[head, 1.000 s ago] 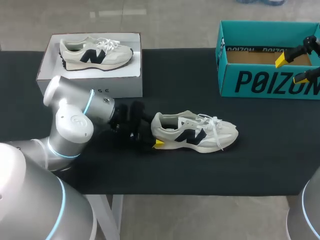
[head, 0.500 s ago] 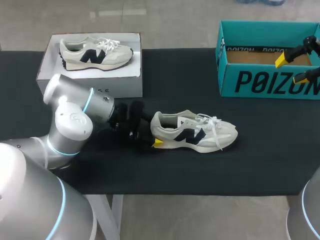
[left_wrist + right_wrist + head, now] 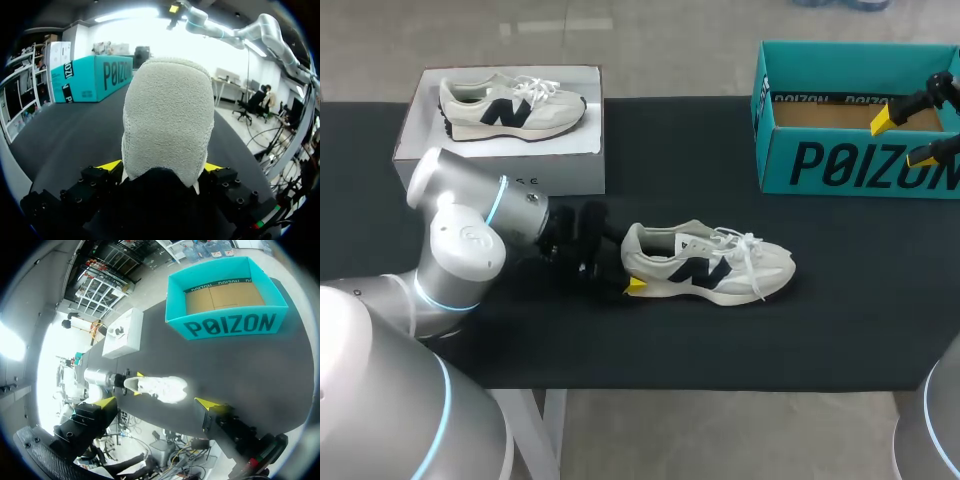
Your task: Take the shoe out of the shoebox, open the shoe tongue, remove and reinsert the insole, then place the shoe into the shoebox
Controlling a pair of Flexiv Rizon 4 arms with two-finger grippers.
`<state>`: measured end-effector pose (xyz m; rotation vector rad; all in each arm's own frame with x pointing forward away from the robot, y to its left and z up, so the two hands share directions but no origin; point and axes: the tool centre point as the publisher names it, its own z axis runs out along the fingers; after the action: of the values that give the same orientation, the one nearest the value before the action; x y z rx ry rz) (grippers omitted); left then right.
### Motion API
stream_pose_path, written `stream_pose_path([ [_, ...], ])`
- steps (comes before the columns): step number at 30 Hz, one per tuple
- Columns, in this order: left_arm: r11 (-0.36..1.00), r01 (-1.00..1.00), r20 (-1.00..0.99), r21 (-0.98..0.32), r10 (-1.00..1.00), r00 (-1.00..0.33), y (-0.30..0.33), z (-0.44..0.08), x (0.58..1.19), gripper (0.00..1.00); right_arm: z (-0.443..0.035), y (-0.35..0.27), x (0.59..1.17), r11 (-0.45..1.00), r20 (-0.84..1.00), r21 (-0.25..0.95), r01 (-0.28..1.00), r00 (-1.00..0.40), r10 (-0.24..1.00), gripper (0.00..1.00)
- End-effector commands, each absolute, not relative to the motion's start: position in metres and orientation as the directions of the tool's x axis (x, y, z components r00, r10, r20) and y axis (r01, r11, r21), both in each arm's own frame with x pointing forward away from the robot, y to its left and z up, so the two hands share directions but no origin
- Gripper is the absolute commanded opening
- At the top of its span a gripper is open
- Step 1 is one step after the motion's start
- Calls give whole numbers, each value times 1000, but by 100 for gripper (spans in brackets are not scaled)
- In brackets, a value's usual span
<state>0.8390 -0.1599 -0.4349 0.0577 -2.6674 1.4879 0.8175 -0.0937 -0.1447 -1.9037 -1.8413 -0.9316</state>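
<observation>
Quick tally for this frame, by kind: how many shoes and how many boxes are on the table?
Sneakers: 2 (near sneaker; far sneaker at the white box)
Boxes: 2 (white box; teal shoebox)
Total: 4

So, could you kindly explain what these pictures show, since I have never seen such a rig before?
Two robot arms stand at a black table, seen once from overhead and once from a camera on each wrist. The left pincer grips the heel of a white shoe lying on the table. The right pincer is open and empty, raised above the table. An empty teal box stands far right; a white box far left holds a second shoe.
</observation>
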Motion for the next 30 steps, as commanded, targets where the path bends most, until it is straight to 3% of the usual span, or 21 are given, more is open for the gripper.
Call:
stream_pose_path([
  [1,527,-75,95,-846,11,-995,-159,-435,840,0,-145,-93,817,-110,651,200,974,-48,758,100],
  [9,527,-75,95,-846,11,-995,-159,-435,840,0,-162,-57,817,-176,395,53,983,141,908,100],
  [12,527,-75,95,-846,11,-995,-159,-435,840,0,-170,-35,820,-190,341,55,980,161,926,100],
  [18,527,-75,95,-846,11,-995,-159,-435,840,0,-204,6,827,-184,183,43,982,173,968,100],
  [26,527,-75,95,-846,11,-995,-159,-435,840,0,-238,62,840,-94,126,-6,996,94,988,100],
  [30,527,-75,95,-846,11,-995,-159,-435,840,0,-253,75,844,-116,-18,-18,993,116,993,100],
])
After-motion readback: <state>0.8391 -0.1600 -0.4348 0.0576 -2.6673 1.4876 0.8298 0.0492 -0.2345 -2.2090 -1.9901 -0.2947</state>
